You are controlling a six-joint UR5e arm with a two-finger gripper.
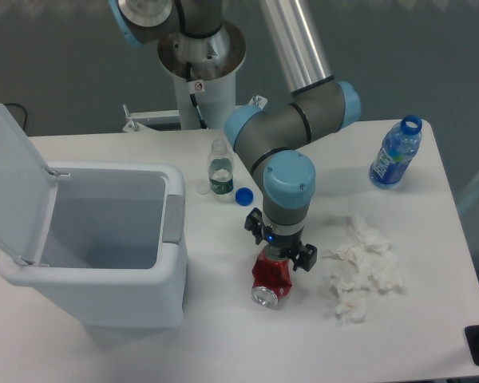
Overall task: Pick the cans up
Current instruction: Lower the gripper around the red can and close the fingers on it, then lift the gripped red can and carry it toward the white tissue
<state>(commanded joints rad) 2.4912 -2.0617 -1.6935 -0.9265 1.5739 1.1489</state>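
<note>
Reaching: the end effector [279, 257] sits low over the upper end of the can [271, 279], not yet lifting it.
Grip: fingers are visible under the wrist, open, so they have not clamped.
Can: crushed, red, lying on the tabletop [223, 335] between the open bin [96, 247] and the crumpled tissue [359, 271].
Done: approach, it seems.
Left: secure hold, then lift.

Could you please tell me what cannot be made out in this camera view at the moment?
- Can's upper end: covered by the gripper.
- Bin floor: mostly hidden by its front wall.
- Small clear bottle's label text: too small.
</note>
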